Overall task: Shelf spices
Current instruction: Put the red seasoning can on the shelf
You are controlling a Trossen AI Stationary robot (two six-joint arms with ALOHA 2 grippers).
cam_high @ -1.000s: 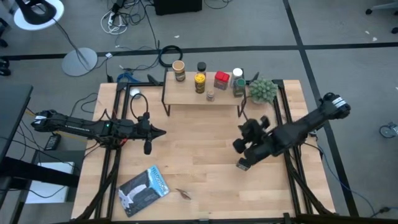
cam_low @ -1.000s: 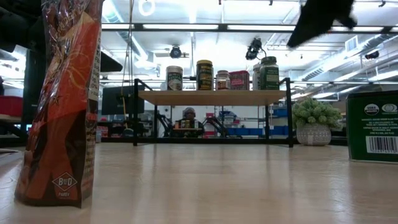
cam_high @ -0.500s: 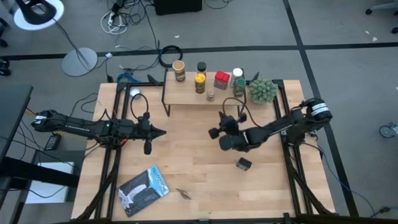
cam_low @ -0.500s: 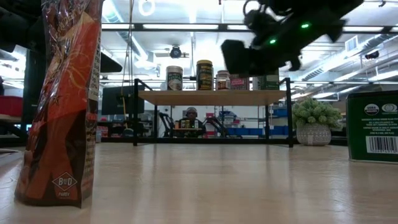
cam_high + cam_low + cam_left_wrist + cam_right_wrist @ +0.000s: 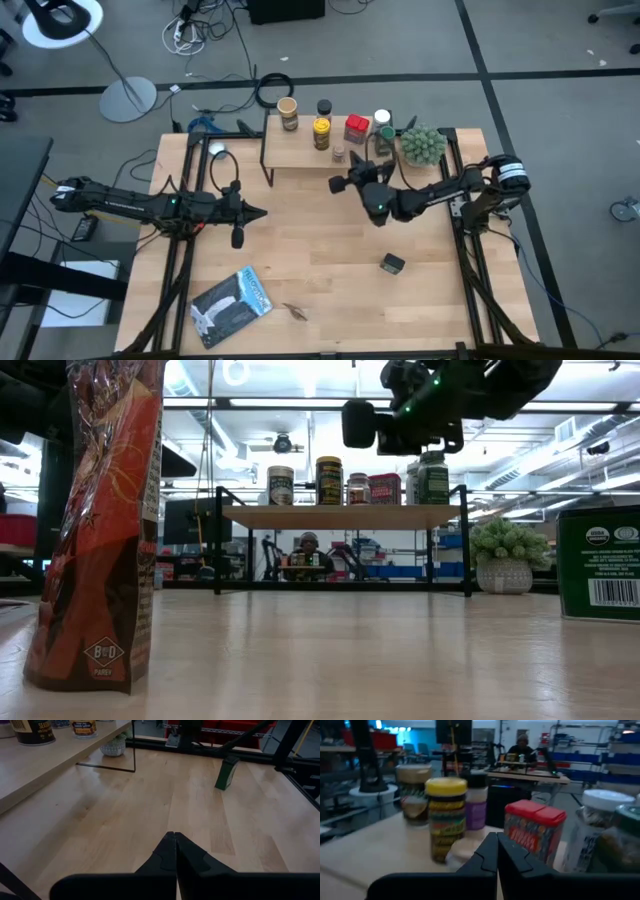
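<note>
The shelf (image 5: 320, 152) stands at the far middle of the table on black legs. On its board stand the spices: a tan-lidded jar (image 5: 414, 795), a yellow jar (image 5: 446, 812), a red tin (image 5: 534, 834), a white-capped bottle (image 5: 601, 832) and others. A green tin (image 5: 393, 263) stands on the tabletop at the near right. My right gripper (image 5: 496, 846) is shut and hovers level just in front of the shelf (image 5: 357, 168), facing the jars and touching nothing. My left gripper (image 5: 175, 840) is shut and waits above the table's left half (image 5: 262, 211).
A small green potted plant (image 5: 422, 145) stands right of the shelf. A blue-white flat packet (image 5: 232, 305) lies at the near left. An orange-red bag (image 5: 100, 520) stands close to the low camera. Bare wood lies between the shelf and the green tin.
My right gripper has swung from above the green tin at the near right toward the far edge and the left, up to the shelf's front. It has tipped from pointing downward to level. The green tin stays on the table.
</note>
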